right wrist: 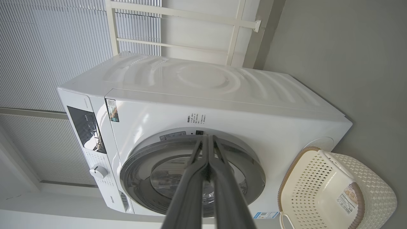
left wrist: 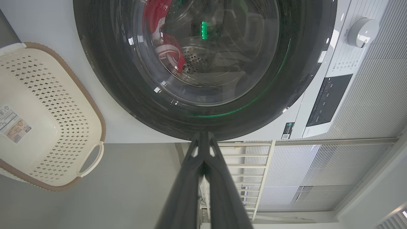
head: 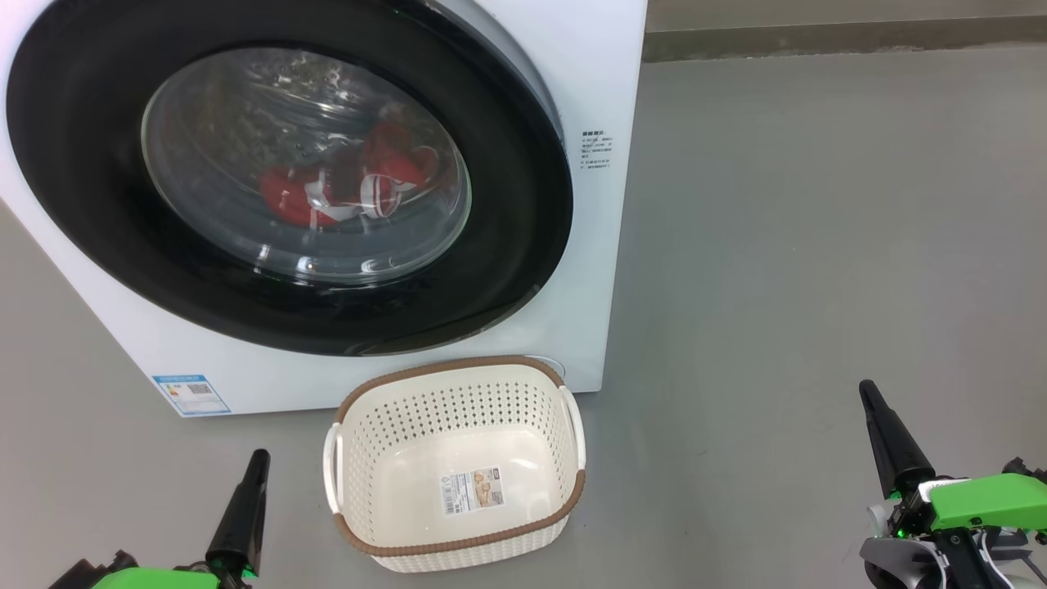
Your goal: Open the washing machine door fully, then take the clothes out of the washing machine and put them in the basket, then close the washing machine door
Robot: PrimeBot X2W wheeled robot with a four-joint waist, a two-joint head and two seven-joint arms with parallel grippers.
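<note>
grey floor across the right side and bottom of the head view.

big white washing machine in the upper left of that frame, standing on the floor. same washing machine turned sideways at the centre of the right wrist view, with a dark control panel and a white dial toward the left.

washing machine door shut against the front, with a glossy black rim round a bulging clear window, taking up most of the upper left. door also across the top centre of the left wrist view.

cream basket with a brown rim at lower centre, upright on the floor, just in front of the machine's lower right corner. basket at the left edge of the left wrist view. basket at the lower right of the right wrist view.

red clothes with white trim behind the glass, inside the drum, near the middle of the window. clothes at the top centre of the left wrist view.

left gripper at lower left, left of the basket and apart from it, jaws closed tip to tip. left gripper with tips meeting at the centre of its own view.

right gripper at lower right, well apart from the basket, jaws likewise closed. right gripper with tips together at mid-frame.

paper label on the basket's bottom.

small blue label at the machine's lower left corner.
</note>
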